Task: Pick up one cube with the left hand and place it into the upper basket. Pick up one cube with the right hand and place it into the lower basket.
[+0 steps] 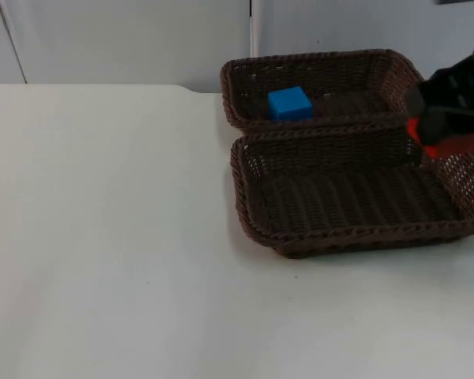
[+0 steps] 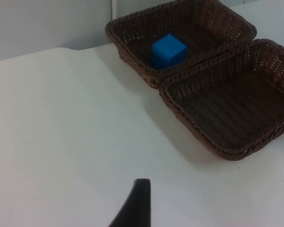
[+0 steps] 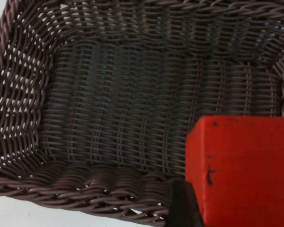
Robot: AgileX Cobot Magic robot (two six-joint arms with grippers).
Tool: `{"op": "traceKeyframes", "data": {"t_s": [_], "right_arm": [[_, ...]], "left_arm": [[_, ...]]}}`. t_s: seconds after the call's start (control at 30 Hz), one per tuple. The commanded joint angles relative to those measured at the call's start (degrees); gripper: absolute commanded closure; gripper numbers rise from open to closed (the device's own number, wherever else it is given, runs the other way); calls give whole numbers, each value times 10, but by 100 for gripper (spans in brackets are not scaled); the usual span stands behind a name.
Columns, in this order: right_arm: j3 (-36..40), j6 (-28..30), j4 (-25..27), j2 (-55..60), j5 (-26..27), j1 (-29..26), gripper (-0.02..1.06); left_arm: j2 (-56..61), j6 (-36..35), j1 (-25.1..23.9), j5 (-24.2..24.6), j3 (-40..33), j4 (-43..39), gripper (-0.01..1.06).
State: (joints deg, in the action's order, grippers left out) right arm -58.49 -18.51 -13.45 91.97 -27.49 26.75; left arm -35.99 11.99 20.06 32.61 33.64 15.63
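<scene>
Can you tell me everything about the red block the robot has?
The red cube is a plain, solid-looking block with flat faces, sharp edges and a small dark mark on one face. The right gripper holds it in its jaws, lifted above the lower basket, near that basket's right side. It hangs in the air, touching nothing but the gripper. In the right wrist view, the brown woven basket floor lies beneath it.

Looks like a robotics lab or test bench, not anyone's home: a plain white counter (image 1: 103, 237) backed by a grey partition wall (image 1: 126, 39), with two wicker baskets (image 1: 347, 197) and a blue cube (image 1: 289, 103) set out like props.
</scene>
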Motion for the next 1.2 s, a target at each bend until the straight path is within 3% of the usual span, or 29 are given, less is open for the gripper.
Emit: {"op": "traceKeyframes", "data": {"t_s": [0.0, 0.3, 0.83, 1.17], "right_arm": [[4, -1, 1, -7, 15, -3, 105], [4, -1, 8, 29, 32, -3, 105], [3, 0, 19, 174, 166, -2, 105], [2, 0, 19, 207, 262, -2, 105]], "left_arm": [[5, -3, -1, 1, -3, 8, 19], [5, -3, -1, -1, -3, 8, 19], [5, -3, -1, -1, -3, 8, 19], [5, -3, -1, -1, -3, 8, 19]]}}
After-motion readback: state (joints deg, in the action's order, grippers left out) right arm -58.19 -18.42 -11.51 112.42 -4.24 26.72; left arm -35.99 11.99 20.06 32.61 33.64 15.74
